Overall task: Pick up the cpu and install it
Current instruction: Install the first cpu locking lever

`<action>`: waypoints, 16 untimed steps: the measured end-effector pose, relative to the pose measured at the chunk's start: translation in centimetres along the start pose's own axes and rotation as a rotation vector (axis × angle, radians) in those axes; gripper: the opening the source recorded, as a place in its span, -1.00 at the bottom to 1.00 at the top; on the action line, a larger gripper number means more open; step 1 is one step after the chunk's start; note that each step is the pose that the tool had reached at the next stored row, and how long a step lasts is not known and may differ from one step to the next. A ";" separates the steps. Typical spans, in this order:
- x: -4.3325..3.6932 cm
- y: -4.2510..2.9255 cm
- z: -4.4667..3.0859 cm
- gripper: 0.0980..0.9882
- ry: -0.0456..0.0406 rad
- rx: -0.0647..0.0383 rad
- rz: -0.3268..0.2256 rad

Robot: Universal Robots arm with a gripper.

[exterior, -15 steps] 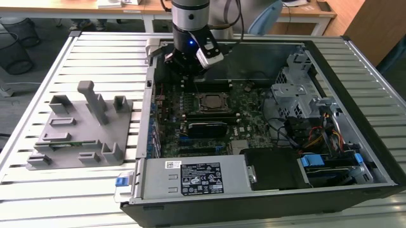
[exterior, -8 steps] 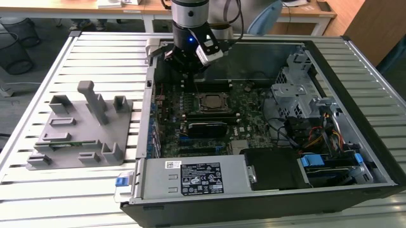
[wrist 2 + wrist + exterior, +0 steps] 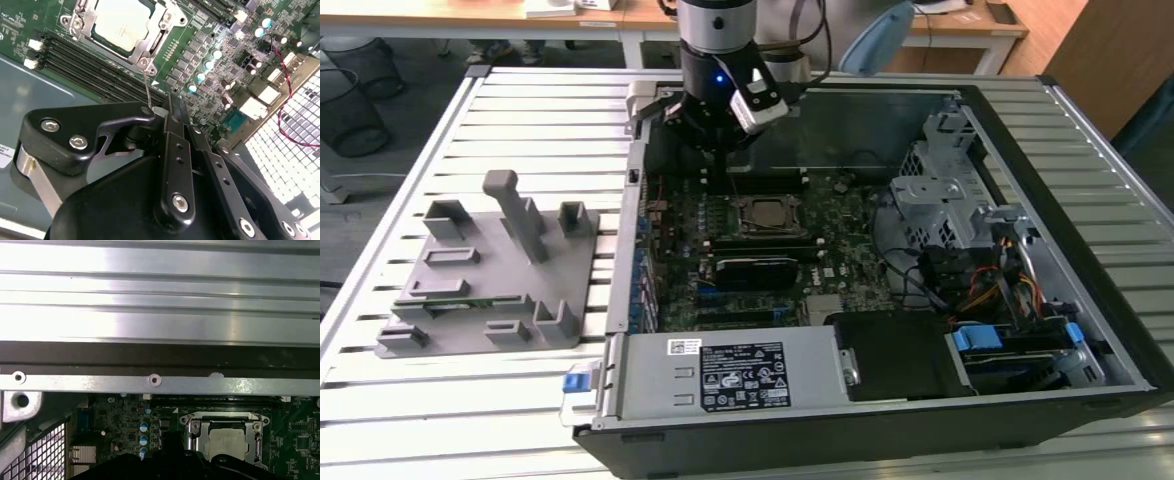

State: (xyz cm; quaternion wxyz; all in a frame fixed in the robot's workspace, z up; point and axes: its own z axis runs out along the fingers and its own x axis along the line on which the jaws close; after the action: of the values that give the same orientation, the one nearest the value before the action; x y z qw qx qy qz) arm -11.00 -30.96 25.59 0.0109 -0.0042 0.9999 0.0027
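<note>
Silver-grey square cpu (image 3: 761,215) already sits flat inside the metal-framed socket (image 3: 145,47) on the green motherboard (image 3: 841,225), at about five o'clock from the black gripper (image 3: 716,140) hovering just above the board, fingers pressed together on nothing in the second wrist view.

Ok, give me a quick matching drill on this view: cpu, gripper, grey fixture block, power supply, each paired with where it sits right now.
Things:
1. cpu
2. gripper
3. grey fixture block
4. power supply

Places:
A. on the slatted table, outside the case at the exterior view's left
B. above the motherboard, beyond the socket
C. in the socket's metal frame on the motherboard
D. along the near edge of the open case

Pairs: 1-C, 2-B, 3-A, 4-D
</note>
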 end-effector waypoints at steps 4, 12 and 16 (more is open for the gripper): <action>-0.11 0.02 -0.02 -0.98 -0.0005 0.000 0.000; -1.72 0.06 0.06 -0.98 0.0009 0.000 0.000; -2.61 0.05 0.14 -0.98 0.0008 0.000 0.000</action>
State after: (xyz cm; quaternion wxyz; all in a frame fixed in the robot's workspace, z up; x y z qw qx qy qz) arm -8.39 -30.88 25.51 0.0105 -0.0042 0.9999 0.0026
